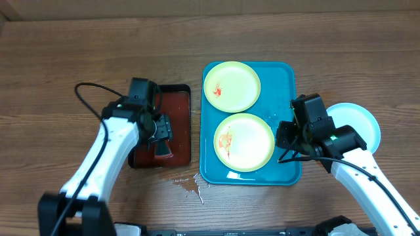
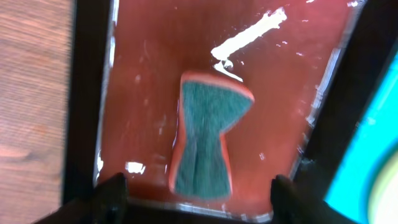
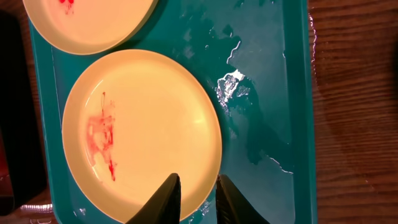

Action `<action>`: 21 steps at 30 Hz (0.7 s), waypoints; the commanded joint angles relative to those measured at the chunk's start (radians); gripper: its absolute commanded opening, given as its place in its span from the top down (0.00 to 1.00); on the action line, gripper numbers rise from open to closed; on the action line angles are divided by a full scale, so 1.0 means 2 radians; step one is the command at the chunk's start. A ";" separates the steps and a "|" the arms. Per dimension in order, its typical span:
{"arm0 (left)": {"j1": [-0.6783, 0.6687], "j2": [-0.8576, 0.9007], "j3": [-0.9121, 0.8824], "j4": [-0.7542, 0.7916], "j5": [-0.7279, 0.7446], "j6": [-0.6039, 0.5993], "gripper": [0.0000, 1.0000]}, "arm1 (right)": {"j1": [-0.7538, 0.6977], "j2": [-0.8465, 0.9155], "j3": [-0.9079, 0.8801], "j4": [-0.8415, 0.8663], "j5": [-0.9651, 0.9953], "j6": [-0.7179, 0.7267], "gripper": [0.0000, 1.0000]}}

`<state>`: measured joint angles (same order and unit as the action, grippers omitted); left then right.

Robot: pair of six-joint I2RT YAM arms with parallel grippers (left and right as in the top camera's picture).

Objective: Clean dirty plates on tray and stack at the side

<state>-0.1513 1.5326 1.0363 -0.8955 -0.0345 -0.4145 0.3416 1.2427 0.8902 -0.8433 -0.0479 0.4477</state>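
Observation:
Two pale yellow-green plates lie on the teal tray [image 1: 282,78]: a far plate [image 1: 231,86] and a near plate [image 1: 243,141], both with red smears. A light blue plate [image 1: 357,124] sits on the table right of the tray. My right gripper [image 1: 283,134] hovers at the near plate's right rim. In the right wrist view, the right gripper [image 3: 197,177] is narrowly open, one finger over the near plate [image 3: 143,124], the other over the wet tray [image 3: 267,93]. My left gripper [image 2: 199,186] is open, fingers wide apart either side of a green sponge [image 2: 208,134], not touching it.
The sponge lies in a small black tray [image 1: 180,98] with a wet reddish-brown inside, left of the teal tray. Water is spilled on the wooden table [image 1: 190,187] in front of both trays. Puddles [image 3: 239,87] stand on the teal tray's floor.

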 commanded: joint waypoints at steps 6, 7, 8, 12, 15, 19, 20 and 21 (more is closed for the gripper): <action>-0.003 0.123 -0.004 0.022 0.034 0.035 0.53 | -0.001 -0.002 0.007 -0.006 -0.003 -0.003 0.79; -0.003 0.126 -0.004 0.022 0.034 0.035 0.59 | -0.001 -0.002 0.007 -0.008 -0.003 -0.003 0.80; -0.003 0.132 -0.004 0.023 0.034 0.035 0.66 | -0.001 -0.002 0.007 -0.010 -0.003 -0.003 0.80; -0.003 0.135 -0.002 0.026 0.034 0.035 0.96 | -0.001 -0.002 0.007 -0.012 -0.003 -0.003 0.80; -0.003 0.134 0.010 0.016 0.034 0.035 0.96 | -0.001 -0.001 0.007 -0.011 0.001 -0.003 0.83; -0.003 0.118 0.047 -0.024 0.034 0.035 0.96 | -0.001 -0.001 0.007 -0.015 0.047 0.007 0.86; -0.003 0.113 0.056 -0.034 0.034 0.036 0.96 | -0.001 -0.001 0.007 -0.018 0.068 0.024 0.86; -0.003 0.106 0.067 -0.046 0.034 0.038 0.96 | -0.001 -0.001 0.007 -0.020 0.085 0.037 0.86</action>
<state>-0.1513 1.7916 1.0954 -0.9600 0.0254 -0.3557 0.3420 1.2430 0.8902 -0.8795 0.0078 0.4614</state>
